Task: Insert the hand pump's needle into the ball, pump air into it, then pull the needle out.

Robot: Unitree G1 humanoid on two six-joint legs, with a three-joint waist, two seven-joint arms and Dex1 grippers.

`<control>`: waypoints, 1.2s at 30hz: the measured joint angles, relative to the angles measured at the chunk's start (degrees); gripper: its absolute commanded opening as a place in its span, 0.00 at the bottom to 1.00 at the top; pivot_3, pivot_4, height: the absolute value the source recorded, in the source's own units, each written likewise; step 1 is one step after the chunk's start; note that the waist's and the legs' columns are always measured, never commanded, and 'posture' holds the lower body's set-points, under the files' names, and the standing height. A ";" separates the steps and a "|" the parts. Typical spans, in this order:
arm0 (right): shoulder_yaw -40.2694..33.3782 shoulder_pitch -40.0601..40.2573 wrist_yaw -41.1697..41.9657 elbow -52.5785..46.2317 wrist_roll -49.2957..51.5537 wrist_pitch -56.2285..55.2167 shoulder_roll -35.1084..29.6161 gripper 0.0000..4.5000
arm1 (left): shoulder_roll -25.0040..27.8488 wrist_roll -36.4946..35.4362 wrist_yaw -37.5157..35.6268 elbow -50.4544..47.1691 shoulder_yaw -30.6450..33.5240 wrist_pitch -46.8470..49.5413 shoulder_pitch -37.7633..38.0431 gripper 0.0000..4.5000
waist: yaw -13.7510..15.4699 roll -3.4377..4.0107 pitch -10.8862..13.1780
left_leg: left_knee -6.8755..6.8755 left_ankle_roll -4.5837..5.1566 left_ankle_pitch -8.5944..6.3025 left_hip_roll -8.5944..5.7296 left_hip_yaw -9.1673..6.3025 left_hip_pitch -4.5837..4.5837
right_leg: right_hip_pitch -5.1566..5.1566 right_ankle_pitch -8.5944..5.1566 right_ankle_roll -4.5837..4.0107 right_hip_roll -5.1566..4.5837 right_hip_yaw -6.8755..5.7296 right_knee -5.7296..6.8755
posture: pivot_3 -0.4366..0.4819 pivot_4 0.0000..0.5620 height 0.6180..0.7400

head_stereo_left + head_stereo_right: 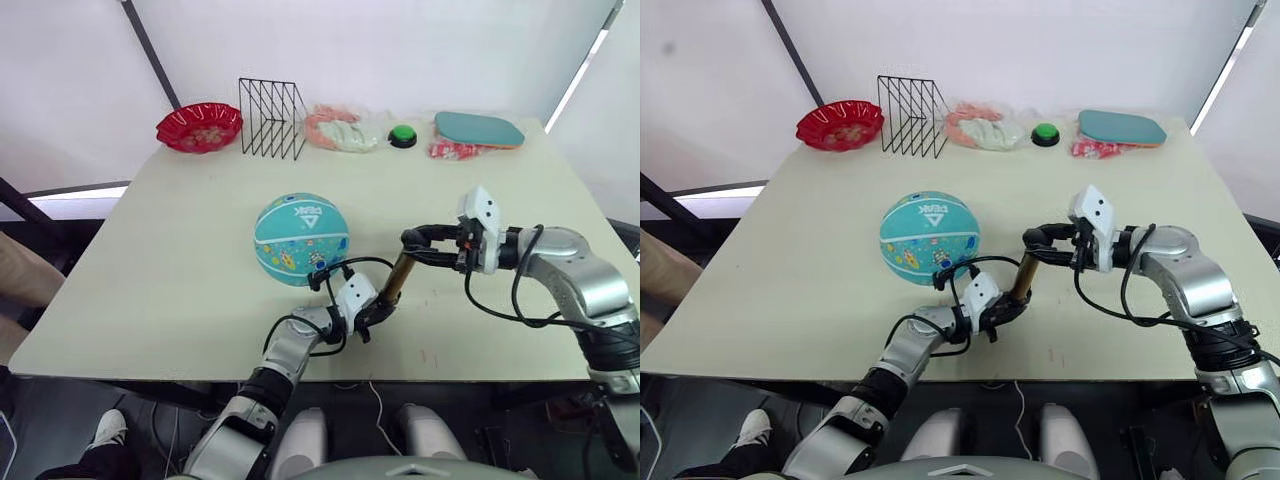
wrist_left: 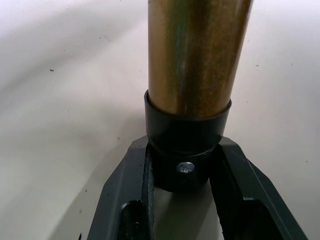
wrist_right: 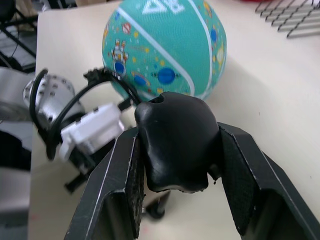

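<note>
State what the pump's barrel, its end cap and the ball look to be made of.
Hand pump barrel: likely metal, a brushed gold-bronze sheen with streaky reflections. End cap: matte black, probably plastic, with a small silver screw. Ball: seemingly rubber, teal with white lines and cartoon prints, soft low gloss.

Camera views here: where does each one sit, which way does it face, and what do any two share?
Head eyes: look down over the table, both arms in view.
Left wrist: looks along the left gripper, shut on the hand pump at its end cap.
Right wrist: looks along the right gripper, shut on the pump's handle, toward the ball.
Shared: the head and right wrist views show the ball.
</note>
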 measured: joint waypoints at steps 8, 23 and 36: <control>-9.39 -3.82 2.17 -2.74 10.42 14.91 -10.34 0.35 | -0.48 -0.82 -1.88 -1.00 -1.29 -0.76 -1.05 0.23 | 1.53 0.56 0.61 | 0.13 0.02 0.01 -0.48 -0.19 -1.48 | -1.05 0.26 0.06 -0.19 -0.36 -0.07 | 0.48 0.27 1.00; -16.11 -15.33 0.82 -1.70 19.29 24.79 -16.69 0.35 | -0.29 -1.41 -1.92 -0.94 -0.97 -0.89 -1.05 0.23 | 1.47 0.51 1.51 | 0.22 0.05 0.01 -0.44 -0.22 -1.54 | -1.06 0.14 0.26 -0.19 -0.49 -0.06 | 0.48 0.27 1.00; -5.95 -4.71 0.09 -2.58 7.96 6.24 -3.79 0.35 | 1.30 -0.22 -0.51 0.48 0.34 -0.27 -0.06 0.23 | -0.59 -0.32 0.00 | 0.08 -0.18 -0.25 0.30 -0.37 -0.14 | 0.24 -0.20 -0.16 -0.15 -0.42 0.00 | 0.48 0.27 1.00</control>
